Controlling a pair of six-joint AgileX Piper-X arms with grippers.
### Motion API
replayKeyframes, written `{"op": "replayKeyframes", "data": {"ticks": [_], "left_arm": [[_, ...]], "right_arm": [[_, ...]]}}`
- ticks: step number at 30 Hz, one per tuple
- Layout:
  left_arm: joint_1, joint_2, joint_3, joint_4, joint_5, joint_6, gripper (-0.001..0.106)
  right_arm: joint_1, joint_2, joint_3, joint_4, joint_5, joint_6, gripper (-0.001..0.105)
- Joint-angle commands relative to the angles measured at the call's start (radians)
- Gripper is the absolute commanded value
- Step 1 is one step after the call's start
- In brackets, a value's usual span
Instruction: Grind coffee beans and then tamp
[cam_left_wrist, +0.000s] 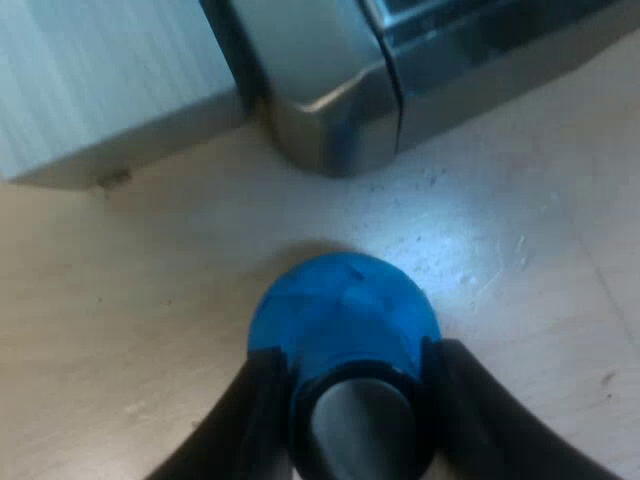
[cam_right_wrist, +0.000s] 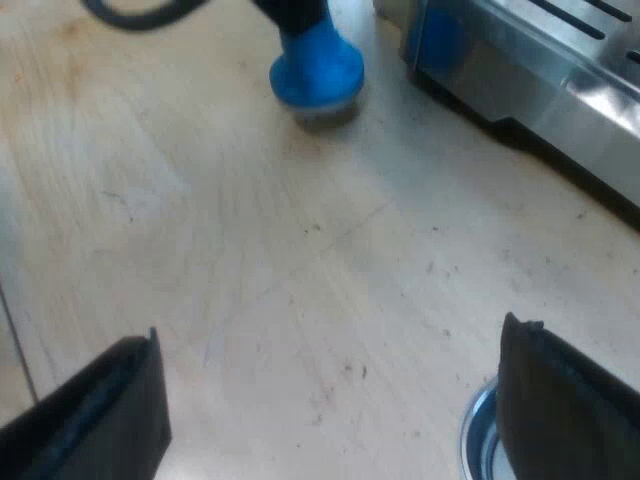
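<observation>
My left gripper (cam_left_wrist: 345, 365) is shut on the blue tamper (cam_left_wrist: 340, 305), one black finger on each side of its dark neck. The tamper is upright, low over the wooden table (cam_left_wrist: 150, 300), close to the espresso machine's base corner (cam_left_wrist: 330, 110). From the right wrist view the same tamper (cam_right_wrist: 318, 70) is near the machine's front (cam_right_wrist: 540, 70), with the left gripper (cam_right_wrist: 295, 12) on top of it; I cannot tell if it touches the table. My right gripper (cam_right_wrist: 335, 400) is open and wide over the bare table, with a round metal rim (cam_right_wrist: 478, 430) beside one finger (cam_right_wrist: 560, 400).
A pale grey box (cam_left_wrist: 100, 80) stands next to the machine's base. The wooden tabletop (cam_right_wrist: 250, 250) stretches between the right gripper and the tamper, marked with small specks and scratches.
</observation>
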Motion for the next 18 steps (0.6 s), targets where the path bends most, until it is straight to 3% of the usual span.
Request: {"op": "replayKeyframes", "data": {"ticks": [1, 9, 11, 12, 13, 15, 18], "left_arm": [[0.001, 0.011, 0.017, -0.020, -0.010, -0.010, 0.000], [0.001, 0.010, 0.022, -0.020, -0.026, -0.016, 0.003], [0.001, 0.010, 0.022, -0.011, -0.026, -0.016, 0.023], [0.001, 0.010, 0.022, -0.008, -0.026, -0.016, 0.039], [0.001, 0.010, 0.022, -0.007, -0.026, -0.016, 0.045], [0.001, 0.010, 0.022, -0.007, -0.020, -0.014, 0.079], [0.001, 0.010, 0.022, 0.000, -0.013, 0.009, 0.095]], "right_arm": [[-0.004, 0.032, -0.020, -0.044, -0.034, -0.030, 0.070], [-0.004, 0.077, -0.022, -0.065, -0.066, -0.034, 0.070], [-0.004, 0.077, -0.022, -0.065, -0.063, -0.034, 0.070], [-0.004, 0.077, -0.022, -0.065, -0.063, -0.034, 0.070], [-0.004, 0.077, -0.022, -0.065, -0.063, -0.034, 0.070], [-0.004, 0.077, -0.022, -0.065, -0.063, -0.034, 0.070], [-0.004, 0.077, -0.022, -0.065, -0.055, -0.034, 0.070]]}}
